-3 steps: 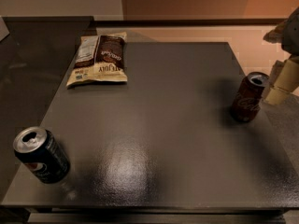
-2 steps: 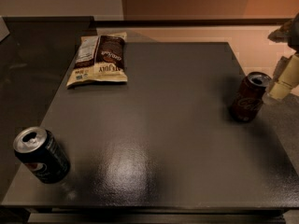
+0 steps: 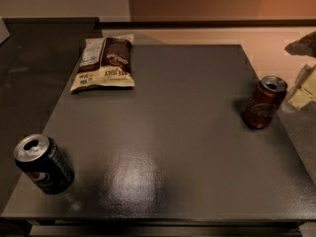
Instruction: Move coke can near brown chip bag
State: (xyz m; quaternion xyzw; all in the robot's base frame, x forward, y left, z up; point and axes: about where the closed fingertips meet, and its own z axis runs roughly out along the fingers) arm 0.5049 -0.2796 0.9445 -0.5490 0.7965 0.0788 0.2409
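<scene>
- Two cans stand upright on the dark desk (image 3: pixel 173 147), and one snack bag lies flat on it, three things in all.
- One is the coke can (image 3: pixel 264 103), dark red-brown with white script on its side and a silver top with the opening showing. The script is too small to read letter by letter. It stands near the desk's right edge, about halfway back.
- The other can (image 3: pixel 44 164) is dark blue with a red-and-white logo low on its side. It stands at the front left corner, well apart from the coke can.
- The brown chip bag (image 3: pixel 104 63) lies at the back left, cream with a large dark brown panel. The word "JULY" in brown capitals reads along its lower front; the smaller print on its left strip is not legible.
- The coke can and the bag sit on opposite sides, well apart.
- One claw (image 3: pixel 302 93), cream-coloured, shows at the right edge of the view, just beside the coke can and off the desk's right side. A darker part of the arm hangs above it.
- The claw is apart.
</scene>
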